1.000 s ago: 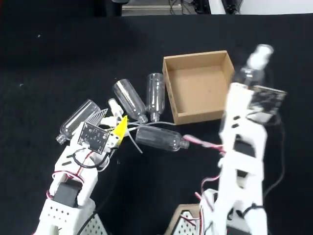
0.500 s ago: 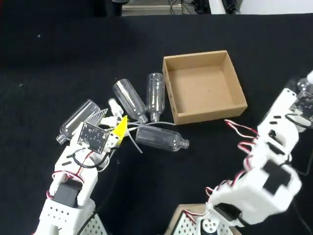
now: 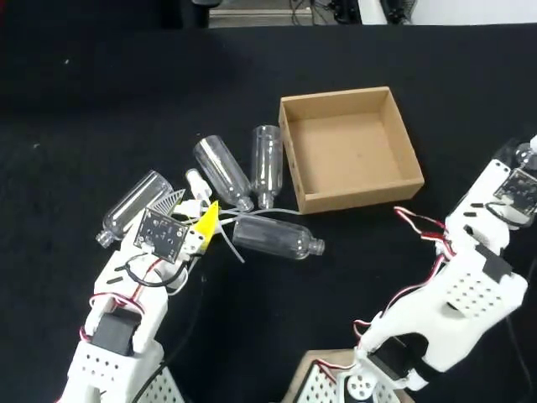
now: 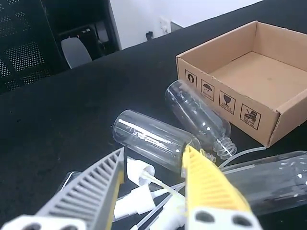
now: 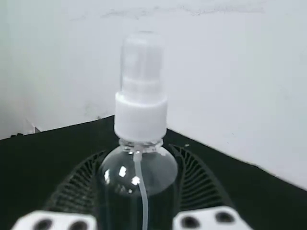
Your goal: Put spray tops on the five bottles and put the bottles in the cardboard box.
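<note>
The open cardboard box (image 3: 409,149) sits mid-table. Left of it lie three capless clear bottles (image 3: 222,172) (image 3: 267,164) (image 3: 277,238), and a fourth (image 3: 132,206) lies beside the left arm. Loose white spray tops (image 3: 197,186) lie among them. My left gripper (image 3: 195,217) is open just above the spray tops (image 4: 139,191), grey and yellow fingers (image 4: 211,191) apart, with two bottles (image 4: 153,139) (image 4: 199,112) and the box (image 4: 259,72) beyond. My right gripper (image 3: 522,161) is at the table's far right edge, shut on an upright bottle (image 5: 139,182) with a spray top (image 5: 141,110) fitted.
Thin white dip tubes (image 3: 228,245) trail from the spray tops across the black cloth. A fourth bottle's body (image 4: 278,177) lies right beside the yellow finger. Open cloth stretches behind and to the right of the box.
The right arm swung its capped bottle from beside the box's right back corner out to the table's far right edge. The left arm and the loose bottles stayed put.
</note>
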{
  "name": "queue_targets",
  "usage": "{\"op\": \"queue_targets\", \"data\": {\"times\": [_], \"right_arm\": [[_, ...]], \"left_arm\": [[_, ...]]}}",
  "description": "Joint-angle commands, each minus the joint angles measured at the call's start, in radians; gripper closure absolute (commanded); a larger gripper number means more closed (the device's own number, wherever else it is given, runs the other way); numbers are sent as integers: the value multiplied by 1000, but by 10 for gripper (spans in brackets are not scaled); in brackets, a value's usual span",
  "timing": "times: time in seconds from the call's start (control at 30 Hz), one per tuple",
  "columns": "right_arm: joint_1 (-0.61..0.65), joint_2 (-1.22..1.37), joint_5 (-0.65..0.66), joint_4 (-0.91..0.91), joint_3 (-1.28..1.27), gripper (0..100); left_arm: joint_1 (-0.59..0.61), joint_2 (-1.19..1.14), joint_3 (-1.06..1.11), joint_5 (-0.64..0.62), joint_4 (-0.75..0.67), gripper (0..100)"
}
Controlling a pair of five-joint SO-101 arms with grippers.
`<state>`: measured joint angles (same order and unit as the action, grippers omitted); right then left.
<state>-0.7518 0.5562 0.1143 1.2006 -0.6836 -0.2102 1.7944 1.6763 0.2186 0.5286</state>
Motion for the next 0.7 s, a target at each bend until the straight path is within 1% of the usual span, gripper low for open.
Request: {"op": "queue_targets", "data": {"times": [0.0,0.27,0.4,0.47,0.57,0.6,0.67], "right_arm": [[-18,28,72,95,53,987],[-23,231,87,388,53,985],[-23,280,87,442,47,980],[-23,282,87,446,18,936],[-18,277,87,471,-22,837],[-18,272,83,483,-36,828],[-20,263,81,511,-56,841]], "left_arm": [[-15,6,24,-9,2,809],[-15,6,24,-9,2,809],[-15,6,24,-9,2,809],[-15,6,24,-9,2,809],[-15,6,24,-9,2,809],[-15,6,24,-9,2,809],[-15,6,24,-9,2,809]]}}
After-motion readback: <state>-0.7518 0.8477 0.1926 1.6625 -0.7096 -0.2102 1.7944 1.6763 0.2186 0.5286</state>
